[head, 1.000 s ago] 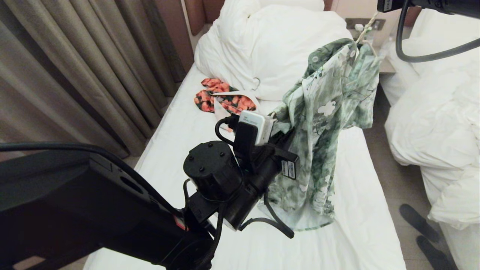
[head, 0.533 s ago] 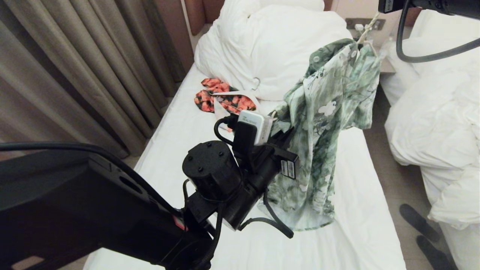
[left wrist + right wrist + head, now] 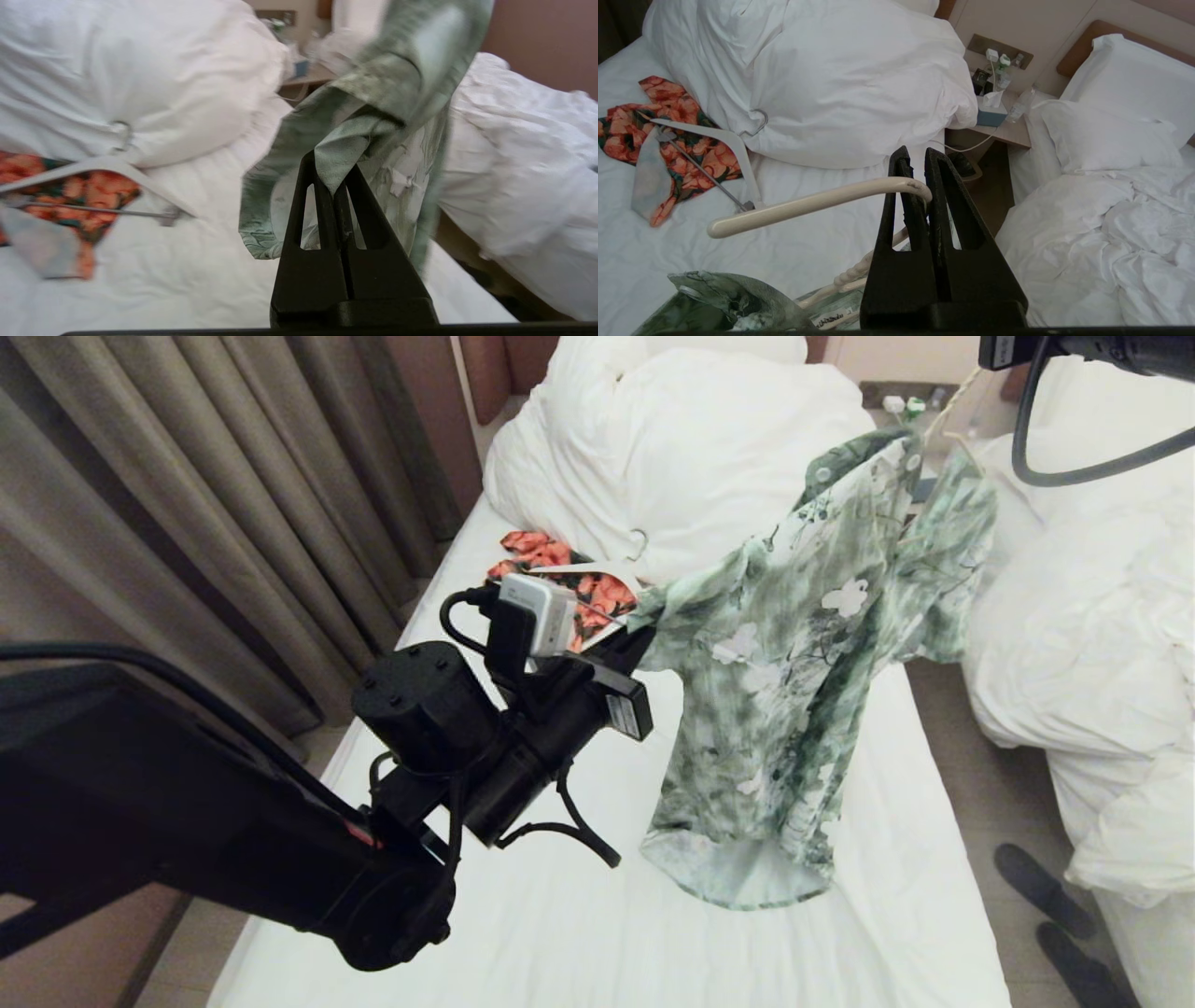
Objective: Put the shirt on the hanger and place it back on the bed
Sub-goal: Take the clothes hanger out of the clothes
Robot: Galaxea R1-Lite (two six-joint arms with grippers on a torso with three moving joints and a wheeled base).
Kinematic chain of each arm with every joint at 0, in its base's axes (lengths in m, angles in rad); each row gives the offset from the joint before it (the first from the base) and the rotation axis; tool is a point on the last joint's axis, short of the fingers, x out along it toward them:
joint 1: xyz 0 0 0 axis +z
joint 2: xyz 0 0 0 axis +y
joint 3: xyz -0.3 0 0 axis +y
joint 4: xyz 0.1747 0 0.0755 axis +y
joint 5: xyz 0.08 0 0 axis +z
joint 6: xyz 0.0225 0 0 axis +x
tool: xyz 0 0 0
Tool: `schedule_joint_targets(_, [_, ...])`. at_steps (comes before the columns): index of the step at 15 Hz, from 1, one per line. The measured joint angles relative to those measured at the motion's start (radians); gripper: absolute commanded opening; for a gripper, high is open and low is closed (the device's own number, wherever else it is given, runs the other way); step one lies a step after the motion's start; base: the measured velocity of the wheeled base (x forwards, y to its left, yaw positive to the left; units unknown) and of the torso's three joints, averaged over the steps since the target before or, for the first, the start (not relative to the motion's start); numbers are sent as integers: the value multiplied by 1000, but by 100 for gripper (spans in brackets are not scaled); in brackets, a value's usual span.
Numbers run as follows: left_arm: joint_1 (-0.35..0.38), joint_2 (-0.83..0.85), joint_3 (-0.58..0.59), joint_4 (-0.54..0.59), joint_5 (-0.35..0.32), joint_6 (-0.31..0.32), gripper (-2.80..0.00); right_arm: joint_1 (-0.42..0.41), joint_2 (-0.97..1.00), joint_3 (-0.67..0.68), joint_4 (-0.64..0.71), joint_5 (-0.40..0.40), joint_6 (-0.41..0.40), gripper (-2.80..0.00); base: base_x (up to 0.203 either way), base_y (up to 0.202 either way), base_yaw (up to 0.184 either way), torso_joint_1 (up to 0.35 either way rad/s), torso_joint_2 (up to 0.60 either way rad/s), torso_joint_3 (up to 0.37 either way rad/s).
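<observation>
Your right end effector (image 3: pixel 920 170) is clenched on the hanger (image 3: pixel 808 203) hook, keeping the shirt (image 3: pixel 803 653) suspended above the bed (image 3: pixel 560 933). Your left end effector (image 3: pixel 334 175) pinches a sleeve edge, likely to spread the cloth over the hanger's shoulder. Curtains (image 3: pixel 187 504) flank the bed; a second bed (image 3: pixel 1102 644) stands opposite.

shirt (image 3: pixel 794 681): we see it hanging above the bed (image 3: pixel 579 915), between our two grippers
left gripper (image 3: pixel 334 186): on the shirt's left edge, over the bed's middle
right gripper (image 3: pixel 915 186): up at the far right, on the hanger (image 3: pixel 808 205) hook above the shirt
duvet (image 3: pixel 672 448): heaped at the bed's far end
second garment (image 3: pixel 551 579): on the bed, just before the duvet, left of the shirt
other bed (image 3: pixel 1102 644): to the right, across the floor gap
</observation>
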Motion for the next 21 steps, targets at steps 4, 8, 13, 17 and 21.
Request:
schedule_joint_targets(4, [77, -1, -30, 4, -24, -2, -280, -10, 0, -3, -1, 3, -22, -280, 0, 0, 0, 0, 0, 0])
schedule_joint_targets(8, [144, 1, -33, 2, -105, -4, -280, -24, -1, -6, -2, 4, -33, -280, 0, 0, 0, 0, 0, 0])
schedule_joint_targets(13, [178, 4, -10, 0, -168, -5, -280, -38, -3, -12, -1, 4, -35, -280, 0, 0, 0, 0, 0, 0])
schedule_joint_targets(17, [195, -13, -14, 17, -167, -3, -280, -51, -4, -12, -1, 6, -34, -280, 0, 0, 0, 0, 0, 0])
schedule_joint_targets(21, [167, -99, -2, 190, -154, -3, -280, -50, -6, -12, -1, 5, -34, -280, 0, 0, 0, 0, 0, 0])
